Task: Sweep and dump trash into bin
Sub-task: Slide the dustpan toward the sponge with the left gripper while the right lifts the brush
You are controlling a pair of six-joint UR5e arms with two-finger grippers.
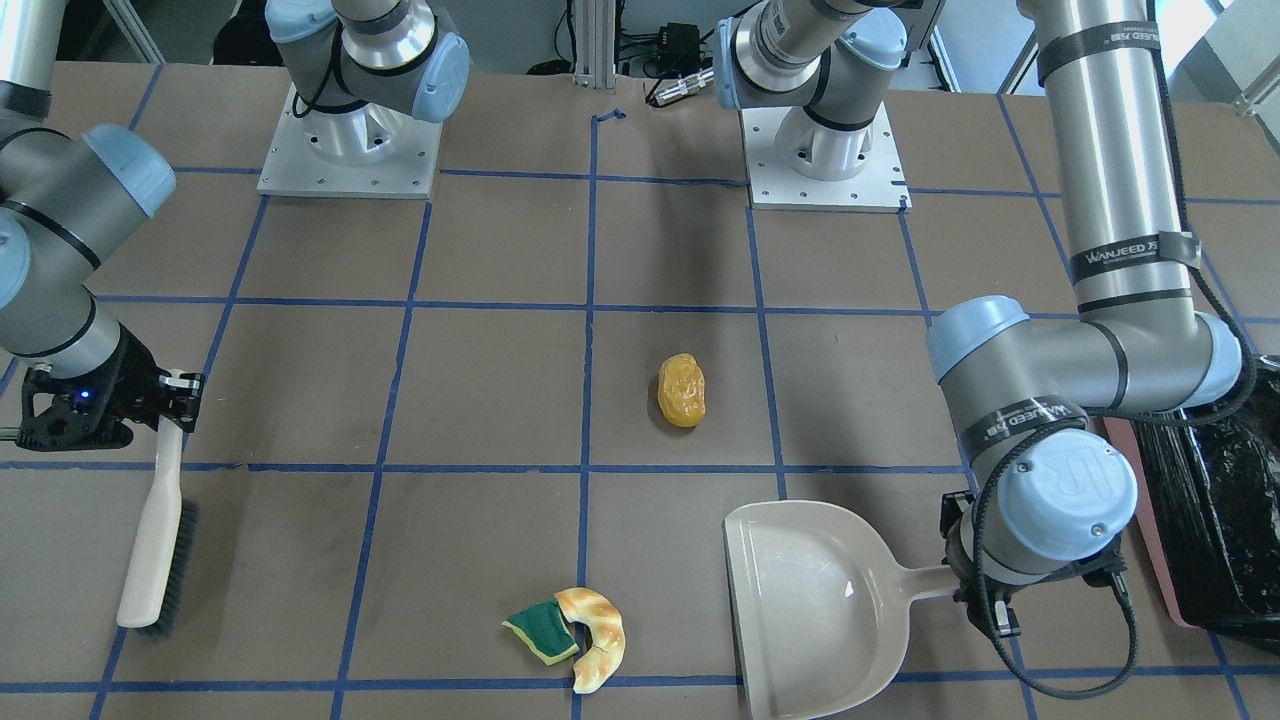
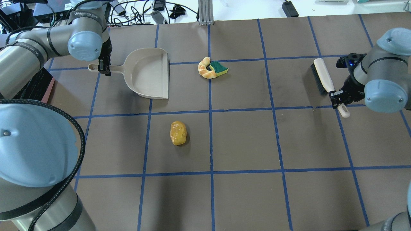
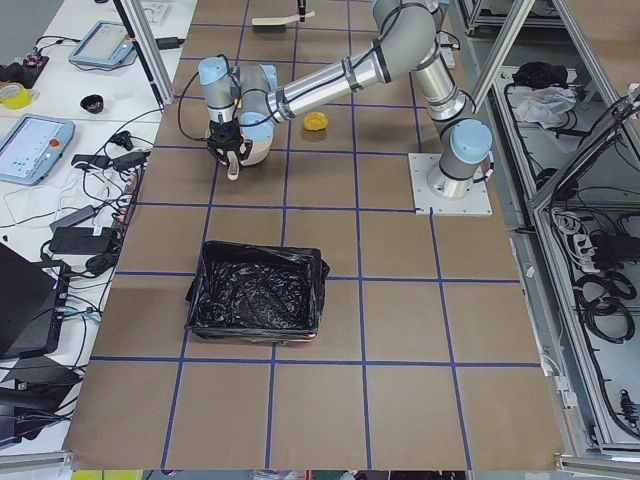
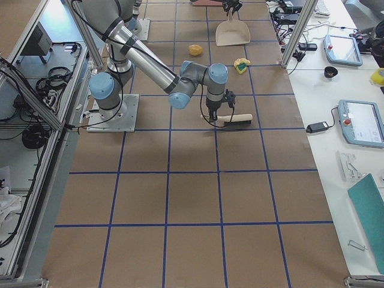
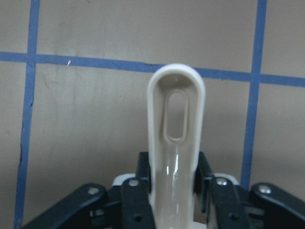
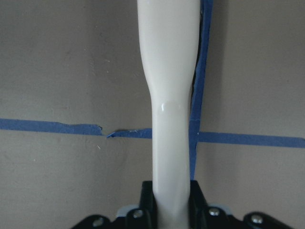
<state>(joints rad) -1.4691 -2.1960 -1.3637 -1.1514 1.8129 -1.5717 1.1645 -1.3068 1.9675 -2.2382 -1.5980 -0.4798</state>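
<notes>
The trash lies on the brown table: a yellow potato-like piece (image 1: 681,390) (image 2: 178,132), and a croissant-like piece (image 1: 600,632) (image 2: 205,69) touching a green-and-yellow sponge wedge (image 1: 538,630) (image 2: 221,68). My left gripper (image 2: 104,67) (image 5: 174,191) is shut on the handle of the cream dustpan (image 2: 147,73) (image 1: 810,600), whose mouth faces the trash. My right gripper (image 2: 337,96) (image 6: 170,205) is shut on the handle of the cream brush (image 2: 322,78) (image 1: 155,540), far from the trash. The bin (image 3: 258,300), pink with a black bag, stands beyond the left arm (image 1: 1210,500).
Blue tape lines grid the table. Both arm bases (image 1: 350,150) (image 1: 825,150) stand at the robot's edge. Cables and gear (image 2: 154,9) lie past the far edge. Tablets (image 4: 360,123) sit on a side bench.
</notes>
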